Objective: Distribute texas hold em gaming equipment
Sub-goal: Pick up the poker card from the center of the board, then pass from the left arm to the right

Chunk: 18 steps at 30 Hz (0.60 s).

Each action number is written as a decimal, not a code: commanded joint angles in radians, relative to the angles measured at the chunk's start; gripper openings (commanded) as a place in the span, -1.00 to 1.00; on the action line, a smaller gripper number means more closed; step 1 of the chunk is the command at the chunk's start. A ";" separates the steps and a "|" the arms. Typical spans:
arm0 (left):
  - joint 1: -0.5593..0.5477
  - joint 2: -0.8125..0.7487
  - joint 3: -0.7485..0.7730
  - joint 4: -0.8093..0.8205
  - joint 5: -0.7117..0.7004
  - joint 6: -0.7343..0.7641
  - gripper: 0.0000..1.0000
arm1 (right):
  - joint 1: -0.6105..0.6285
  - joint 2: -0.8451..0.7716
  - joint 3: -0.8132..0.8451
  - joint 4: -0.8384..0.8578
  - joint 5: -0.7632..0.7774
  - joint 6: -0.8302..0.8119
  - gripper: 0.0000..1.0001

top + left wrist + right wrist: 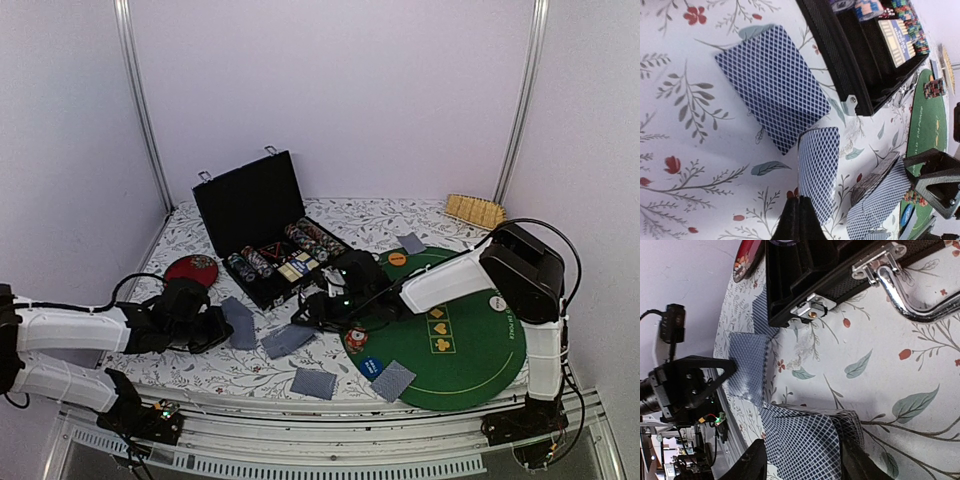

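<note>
The cards (pixel 772 85) look like thin coated paper, faintly glossy where light catches them. The case (pixel 800 270) has a matt black, finely grained shell — its handle (pixel 891 287) and latch (pixel 812 307) are polished, mirror-bright metal. The floral tablecloth (pixel 685 130) looks smooth and matt.

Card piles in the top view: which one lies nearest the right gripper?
The slanted pile in front of the black case: it alone lies right at the right gripper, between its open fingers.

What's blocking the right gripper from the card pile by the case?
Nothing visible. The right gripper is open, with the card pile between its fingers; the black case sits apart, beyond it.
</note>
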 commanded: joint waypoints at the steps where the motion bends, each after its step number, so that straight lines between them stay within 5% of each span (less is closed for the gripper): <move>1: 0.015 -0.113 0.048 -0.178 -0.117 0.107 -1.00 | 0.003 -0.062 0.071 -0.076 0.050 -0.103 0.13; 8: 0.012 -0.235 0.198 -0.267 -0.086 0.436 -1.00 | 0.002 -0.138 0.213 -0.229 0.008 -0.451 0.35; 14: -0.036 -0.226 0.314 -0.269 0.140 0.693 -1.00 | -0.036 -0.286 0.199 -0.280 -0.220 -0.758 0.54; 18: -0.143 -0.232 0.363 -0.269 0.167 0.800 -1.00 | -0.042 -0.287 0.264 -0.416 -0.330 -0.907 0.55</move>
